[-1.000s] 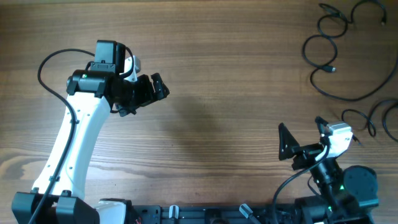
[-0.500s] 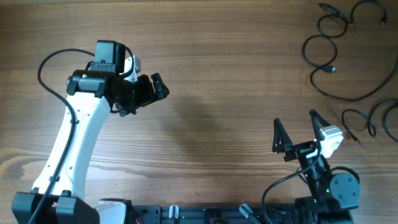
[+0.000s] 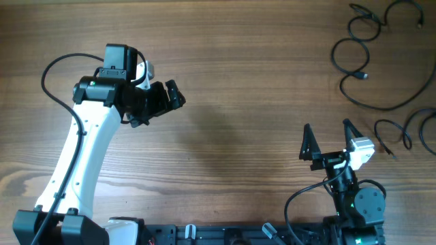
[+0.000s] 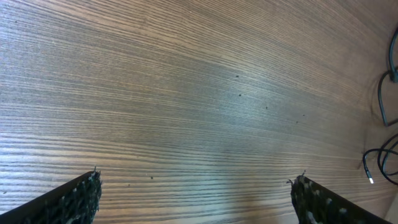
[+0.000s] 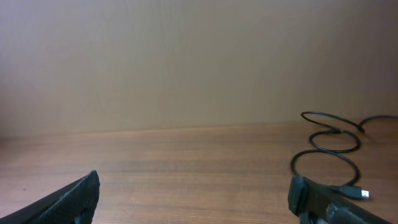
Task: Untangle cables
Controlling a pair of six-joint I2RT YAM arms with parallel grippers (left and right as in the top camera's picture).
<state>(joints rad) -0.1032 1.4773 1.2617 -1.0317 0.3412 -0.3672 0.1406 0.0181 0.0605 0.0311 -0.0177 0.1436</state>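
Cables, thin black loose-looped cords (image 3: 334,53): far-right wooden tabletop (image 3: 238,54), untouched. Left fingers (image 4: 78,199), right fingers (image 3: 308,144): spread wide, empty. Advice: right reaches over, takes 1 plug end, draws it out slowly.

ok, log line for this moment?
left gripper: open, empty | right gripper: open, empty | cables: loose loops, right side of table, untouched

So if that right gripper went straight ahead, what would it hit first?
Probably nothing soon: bare table lies ahead of the right gripper. The cables sit just right of its line, so the nearest loop might brush one side, though height is unclear.
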